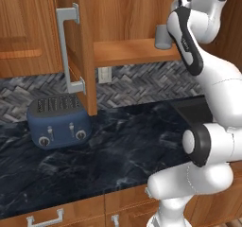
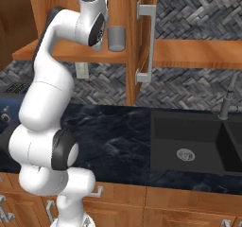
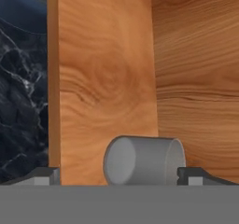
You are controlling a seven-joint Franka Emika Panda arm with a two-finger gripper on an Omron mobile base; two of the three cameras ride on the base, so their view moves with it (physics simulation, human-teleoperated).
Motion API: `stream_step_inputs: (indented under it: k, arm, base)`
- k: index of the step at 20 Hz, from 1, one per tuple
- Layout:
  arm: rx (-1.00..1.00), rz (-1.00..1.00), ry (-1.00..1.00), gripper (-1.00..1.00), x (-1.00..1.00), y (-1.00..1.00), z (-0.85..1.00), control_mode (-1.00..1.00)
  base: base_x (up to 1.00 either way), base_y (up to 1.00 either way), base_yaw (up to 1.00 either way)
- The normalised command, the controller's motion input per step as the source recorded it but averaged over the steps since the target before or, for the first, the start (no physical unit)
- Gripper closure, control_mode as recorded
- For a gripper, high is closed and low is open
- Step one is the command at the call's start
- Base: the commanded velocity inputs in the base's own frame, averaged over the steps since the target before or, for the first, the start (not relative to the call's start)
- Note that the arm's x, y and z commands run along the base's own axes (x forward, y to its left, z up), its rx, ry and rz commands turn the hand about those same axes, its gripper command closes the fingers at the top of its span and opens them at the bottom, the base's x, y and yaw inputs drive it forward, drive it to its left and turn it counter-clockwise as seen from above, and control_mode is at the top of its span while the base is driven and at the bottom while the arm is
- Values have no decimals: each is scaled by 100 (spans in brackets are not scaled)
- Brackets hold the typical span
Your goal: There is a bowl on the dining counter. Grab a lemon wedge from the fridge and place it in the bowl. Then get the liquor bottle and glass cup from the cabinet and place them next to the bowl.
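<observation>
I see the glass cup (image 3: 144,160) between my spread fingers (image 3: 198,175) on the cabinet shelf (image 1: 127,51); open cabinet doors (image 1: 80,46) flank the opening, with bare table (image 1: 123,145) below.

A home kitchen: wooden wall cabinets (image 1: 28,27) above a black marbled counter (image 1: 118,150), a blue toaster (image 1: 57,122), a dark sink (image 2: 189,148) with faucet (image 2: 228,98), herringbone tile backsplash (image 2: 189,86).

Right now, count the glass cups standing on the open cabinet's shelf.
1. The glass cup stands on the cabinet shelf, just ahead of the arm's wrist, near the open door. In the hand view it sits between the end effector's fingertips. The arm may hide other items.
</observation>
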Motion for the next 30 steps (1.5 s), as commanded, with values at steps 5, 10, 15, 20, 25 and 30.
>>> stream_step_inputs:
  k: [5, 10, 15, 20, 25, 30]
  arm:
    - [0, 0, 0, -100, 25, -5, -11, -100]
    - [0, 0, 0, -100, 27, -1, -10, -100]
    - [0, 0, 0, -100, 28, 0, -9, -100]
    - [0, 0, 0, -100, 27, 0, -11, -100]
    - [0, 0, 0, -100, 27, 0, -11, -100]
    - [0, 0, 0, -100, 28, -4, -6, -100]
  base:
    - [0, 0, 0]
    - [0, 0, 0]
    - [0, 0, 0]
    - [0, 0, 0]
    - [0, 0, 0]
    - [0, 0, 0]
